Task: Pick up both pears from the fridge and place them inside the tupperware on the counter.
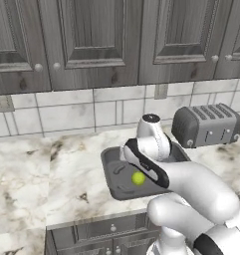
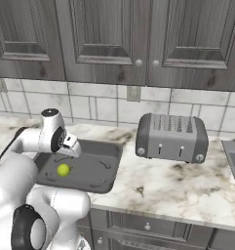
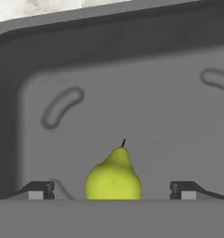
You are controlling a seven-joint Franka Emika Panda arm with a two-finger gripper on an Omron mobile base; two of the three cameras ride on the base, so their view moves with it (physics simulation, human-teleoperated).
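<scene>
Legible text, labels, brands, numbers, signs: none on any cabinet, tile, appliance or container in view.

White Franka Panda arm bent forward at the elbow, forearm reaching ahead and the wrist turned down so the hand points at the surface below. The gripper (image 3: 113, 190) hangs with its 2 dark fingertips (image 3: 36, 190) spread wide, 1 at each side of the hand view, touching nothing. In the right base view the gripper (image 2: 70, 146) sits just under the round white wrist joint, aimed downward.
</scene>
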